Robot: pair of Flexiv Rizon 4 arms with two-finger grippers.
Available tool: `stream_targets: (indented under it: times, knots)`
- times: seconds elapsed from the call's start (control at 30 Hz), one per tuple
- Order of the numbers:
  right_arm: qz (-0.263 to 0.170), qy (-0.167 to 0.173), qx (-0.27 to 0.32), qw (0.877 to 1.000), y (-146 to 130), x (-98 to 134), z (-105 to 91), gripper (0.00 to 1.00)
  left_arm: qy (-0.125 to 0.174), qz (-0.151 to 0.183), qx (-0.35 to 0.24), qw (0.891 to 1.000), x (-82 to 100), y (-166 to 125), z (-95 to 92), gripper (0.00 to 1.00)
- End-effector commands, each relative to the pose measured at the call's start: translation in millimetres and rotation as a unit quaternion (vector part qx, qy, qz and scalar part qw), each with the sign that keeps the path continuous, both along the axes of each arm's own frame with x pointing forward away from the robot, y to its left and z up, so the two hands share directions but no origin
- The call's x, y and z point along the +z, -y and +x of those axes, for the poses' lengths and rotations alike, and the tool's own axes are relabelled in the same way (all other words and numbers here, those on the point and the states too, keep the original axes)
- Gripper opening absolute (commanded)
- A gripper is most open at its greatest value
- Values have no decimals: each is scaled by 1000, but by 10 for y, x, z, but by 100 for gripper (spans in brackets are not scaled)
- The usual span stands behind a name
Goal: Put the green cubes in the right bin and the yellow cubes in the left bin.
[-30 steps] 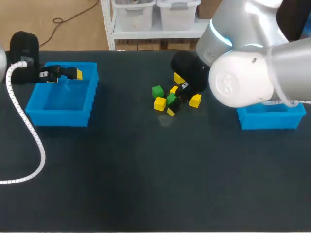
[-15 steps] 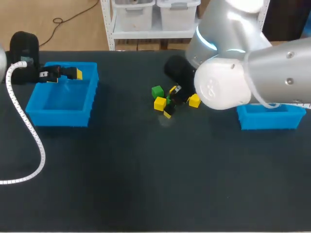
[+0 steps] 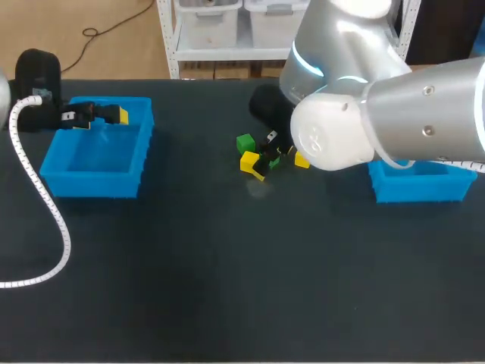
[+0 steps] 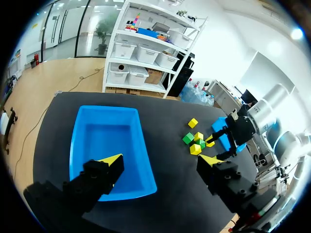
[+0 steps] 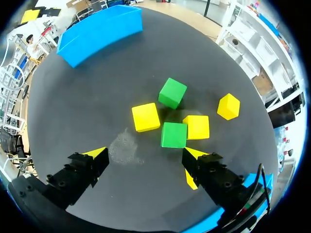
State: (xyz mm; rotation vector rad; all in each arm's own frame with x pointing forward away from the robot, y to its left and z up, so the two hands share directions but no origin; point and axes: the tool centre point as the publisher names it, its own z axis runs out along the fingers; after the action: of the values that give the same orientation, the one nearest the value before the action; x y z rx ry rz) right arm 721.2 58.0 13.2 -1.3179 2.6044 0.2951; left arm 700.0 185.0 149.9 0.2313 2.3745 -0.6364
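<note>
Several green and yellow cubes lie clustered mid-table. In the right wrist view a green cube (image 5: 174, 134) sits just ahead of my open right gripper (image 5: 146, 155), touching a yellow cube (image 5: 196, 127). Further ahead lie another yellow cube (image 5: 146, 117), a second green cube (image 5: 172, 92) and a lone yellow cube (image 5: 228, 106). In the head view the right gripper (image 3: 269, 156) hangs over that cluster, beside a green cube (image 3: 245, 142) and a yellow one (image 3: 249, 161). My left gripper (image 3: 102, 115) stands open and empty over the far edge of the left bin (image 3: 68, 178); the same gripper (image 4: 161, 160) shows above the bin (image 4: 141, 141).
The right bin (image 3: 455, 186) stands at the table's right, partly hidden behind my right arm. A yellow cube (image 5: 190, 180) lies under the right gripper's finger. Bare dark tabletop stretches in front of the cubes and between the bins.
My right arm has swung leftward, bringing its gripper further over the cube cluster and hiding more of the cubes. The left arm has stayed still.
</note>
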Motion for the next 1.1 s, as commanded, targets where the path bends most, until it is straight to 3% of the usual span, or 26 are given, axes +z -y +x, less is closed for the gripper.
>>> stream_targets:
  times: [0.03, 0.53, 1.1]
  knots:
    - [2, 10, -3, 1000, 55, 29, -98, 100, 0, 0, 0, 1000, 0, 0, 0, 100]
    - [2, 10, -3, 1000, 55, 29, -98, 100, 0, 0, 0, 1000, 0, 0, 0, 100]
    - [0, 13, -21, 1000, 131, -32, 167, 100, 0, 0, 0, 1000, 0, 0, 0, 100]
